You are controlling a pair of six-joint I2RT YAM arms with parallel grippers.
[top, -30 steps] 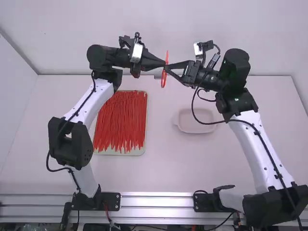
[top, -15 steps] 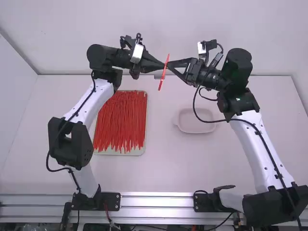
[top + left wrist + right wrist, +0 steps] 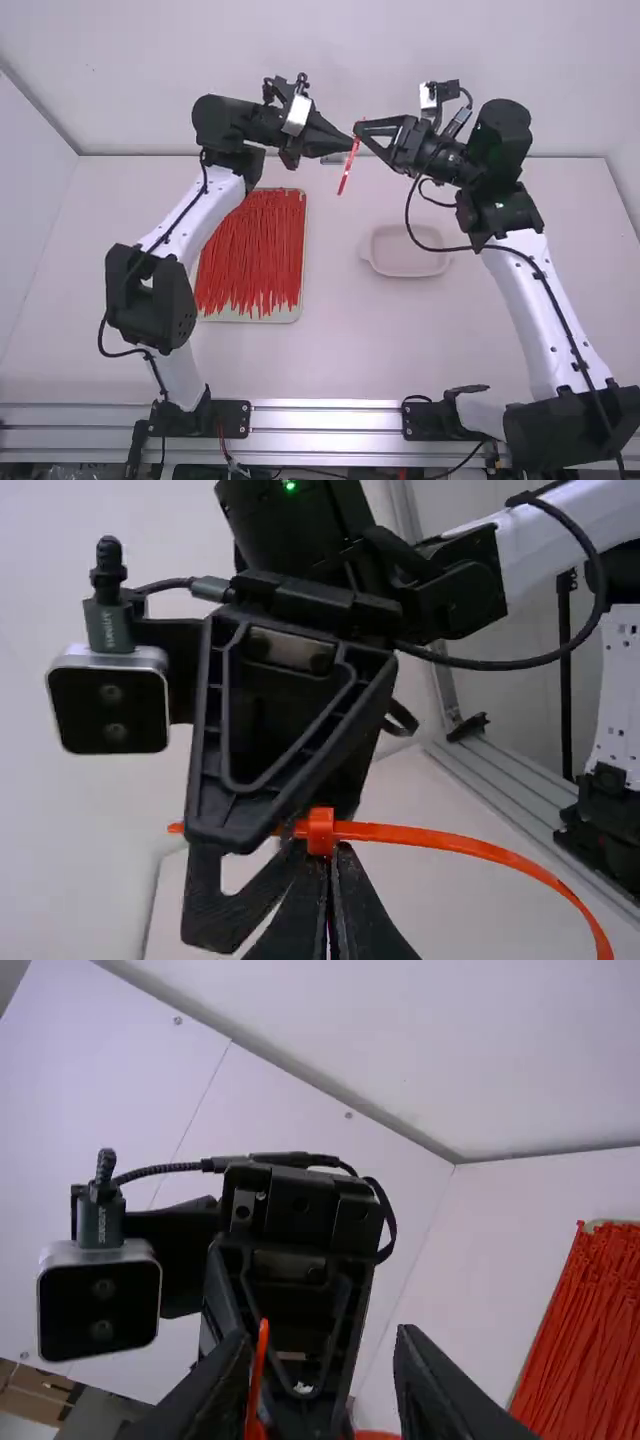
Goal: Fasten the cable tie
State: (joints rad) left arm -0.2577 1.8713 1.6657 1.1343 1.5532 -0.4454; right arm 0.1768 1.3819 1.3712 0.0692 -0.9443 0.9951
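White table (image 3: 330,345), left tool (image 3: 328,872) pinching cable tie (image 3: 430,837), its tail cropped

Even, diffuse light from overhead keeps the white table (image 3: 400,330) bright in the high view. There are only faint, soft-edged shadows beneath the bowl (image 3: 405,272) and along the tray (image 3: 250,318), and no hard glare anywhere. Against the pale walls the black left gripper (image 3: 343,146) reads as a dark mass with little surface detail, the red cable tie (image 3: 346,168) stands out vividly, and in the left wrist view a small green lamp (image 3: 290,487) glows on dark housing.
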